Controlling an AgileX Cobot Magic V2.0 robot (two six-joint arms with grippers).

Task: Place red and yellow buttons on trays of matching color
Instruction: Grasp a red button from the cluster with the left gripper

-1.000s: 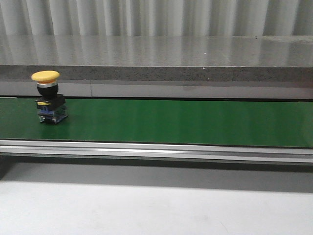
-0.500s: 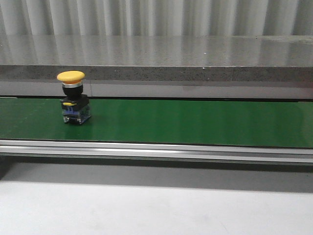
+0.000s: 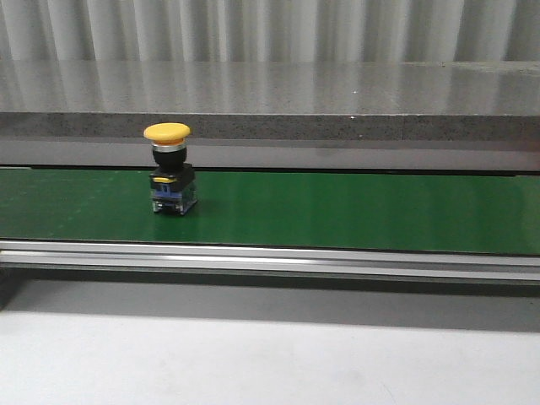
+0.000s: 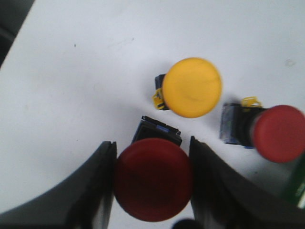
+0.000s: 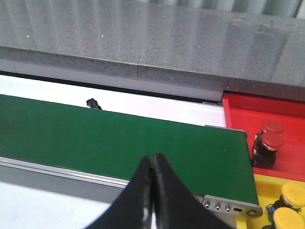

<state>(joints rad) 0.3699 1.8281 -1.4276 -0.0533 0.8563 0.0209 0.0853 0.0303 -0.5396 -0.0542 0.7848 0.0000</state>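
A yellow button (image 3: 169, 169) stands upright on the green belt (image 3: 354, 211), left of centre in the front view. Neither gripper shows in that view. In the left wrist view my left gripper (image 4: 152, 145) is shut on the cap of a red button (image 4: 153, 179), with a finger touching each side, over a white surface. Just beyond it a second yellow button (image 4: 192, 87) stands and another red button (image 4: 278, 132) stands too. My right gripper (image 5: 152, 160) is shut and empty above the belt's near rail. The red tray (image 5: 238, 114) and the yellow tray (image 5: 259, 183) sit at the belt's end.
The red tray holds two red buttons (image 5: 271, 138), and yellow buttons (image 5: 293, 193) lie in the yellow tray. A grey stone ledge (image 3: 270, 101) runs behind the belt. A metal rail (image 3: 270, 257) edges the belt's front, with white table (image 3: 270, 363) before it.
The yellow button has travelled to the right along the green belt, from the far left toward the centre. Nothing else in the front view has moved.
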